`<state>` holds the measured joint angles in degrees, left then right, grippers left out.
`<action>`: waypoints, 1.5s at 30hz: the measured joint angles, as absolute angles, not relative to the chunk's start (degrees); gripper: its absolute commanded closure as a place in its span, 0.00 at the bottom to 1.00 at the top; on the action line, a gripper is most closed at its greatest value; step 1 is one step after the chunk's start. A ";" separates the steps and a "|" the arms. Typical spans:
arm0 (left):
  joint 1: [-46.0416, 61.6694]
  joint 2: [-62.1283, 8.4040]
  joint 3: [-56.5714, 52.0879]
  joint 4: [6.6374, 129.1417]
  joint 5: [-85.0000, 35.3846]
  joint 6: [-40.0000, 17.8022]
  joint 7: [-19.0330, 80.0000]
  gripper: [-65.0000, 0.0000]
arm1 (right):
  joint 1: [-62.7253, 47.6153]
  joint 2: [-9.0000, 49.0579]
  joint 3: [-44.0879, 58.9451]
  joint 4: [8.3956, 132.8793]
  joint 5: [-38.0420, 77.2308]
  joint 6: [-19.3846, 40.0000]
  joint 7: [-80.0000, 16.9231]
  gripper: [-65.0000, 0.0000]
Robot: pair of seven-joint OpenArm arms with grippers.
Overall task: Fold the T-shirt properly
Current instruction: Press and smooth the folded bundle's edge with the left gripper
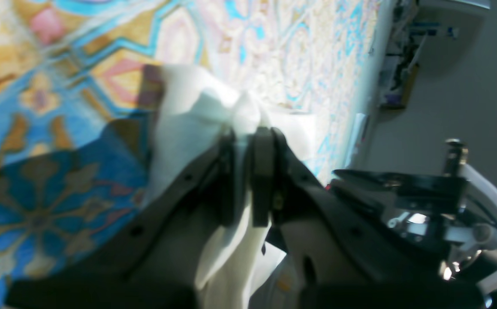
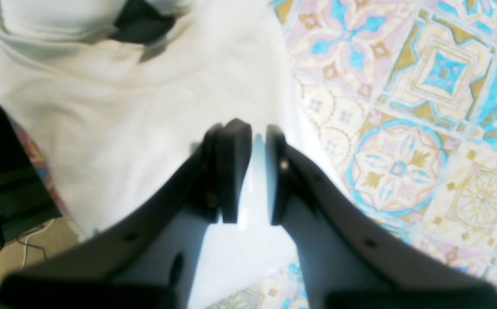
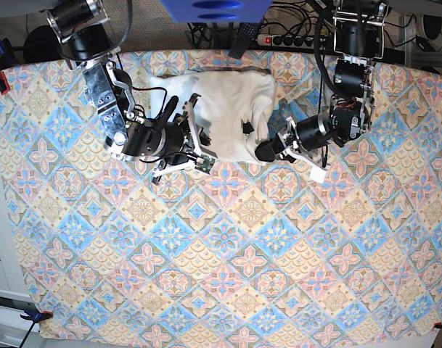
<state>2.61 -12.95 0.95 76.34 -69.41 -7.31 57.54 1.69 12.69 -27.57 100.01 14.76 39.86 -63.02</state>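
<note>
T-shirt (image 3: 228, 109) lies bunched near the twelve o'clock edge of the tabletop (image 3: 228, 246), white side up, a black printed patch visible, on the patterned cloth.

Going left to right in the base view: my right pincer (image 3: 199, 141) sits at the shirt's nine o'clock side, low over the fabric. Its wrist view shows the jaws standing a narrow gap apart over white cloth (image 2: 124, 128); I cannot tell whether any fabric is caught between them. At the three o'clock side, my left pincer (image 3: 264, 151) is clamped on a pinch of the shirt's edge; its wrist view shows white cloth (image 1: 197, 111) squeezed between the pads and trailing down past them.

What could go wrong, as I judge it: the left pinch looks thin and bunched, so a pull may slip it free or drag only one layer, leaving a crooked fold. If the right side has nothing held, the shirt would swing round instead of stretching flat.

The base view alone shows the whole crumpled outline and both arms; only the wrist views show the jaws up close.
</note>
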 measured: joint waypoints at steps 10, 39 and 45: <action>0.38 -13.19 0.73 78.74 -69.23 -7.29 57.63 0.94 | 1.41 12.60 -27.57 100.03 14.76 39.86 -63.02 0.86; 4.45 -16.69 -0.82 82.72 -59.94 -7.49 57.14 0.39 | 1.37 12.69 -27.57 100.03 14.76 39.88 -63.02 0.86; 10.55 -18.11 -7.70 93.01 -59.64 -7.07 56.51 0.37 | 1.41 12.67 -24.45 99.74 14.57 39.97 -63.00 0.86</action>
<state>10.55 -18.11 -7.70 93.01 -59.64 -7.07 56.51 1.41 12.67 -24.45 99.74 14.57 39.97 -63.00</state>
